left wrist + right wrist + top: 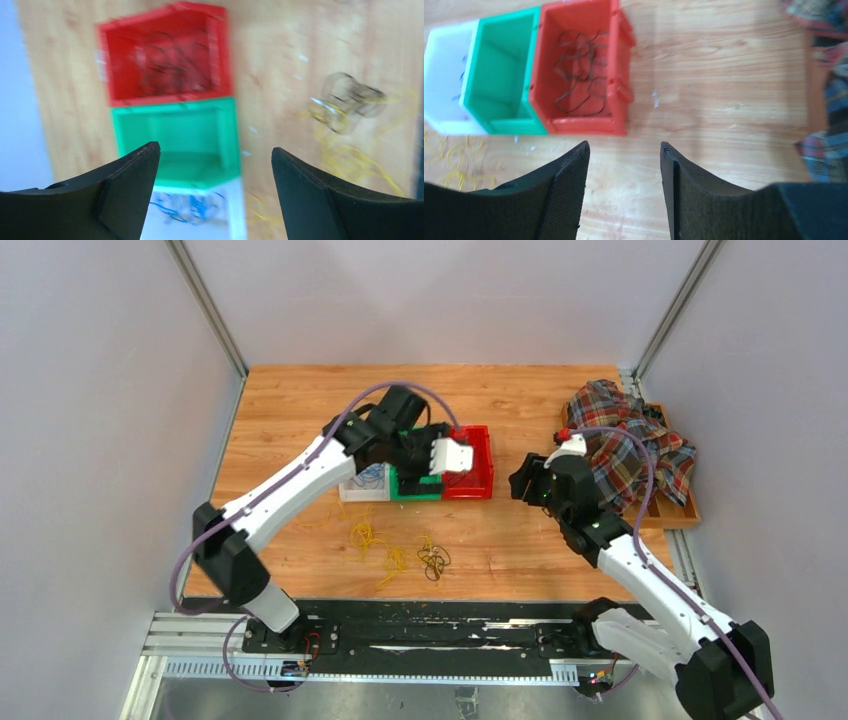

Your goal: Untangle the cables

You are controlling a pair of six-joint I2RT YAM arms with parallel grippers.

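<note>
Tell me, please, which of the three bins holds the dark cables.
The red bin, at the row's end, holds dark cables; the green bin looks empty and the white bin holds blue cables.

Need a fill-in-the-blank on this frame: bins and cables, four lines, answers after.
1. The end bin holding the dark brown cables is ___.
2. The other end bin, holding the blue cables, is ___.
3. The middle bin, which holds nothing, is ___.
4. The loose cables beside the dark tangle on the table are ___.

Missing words: red; white; green; yellow.
</note>
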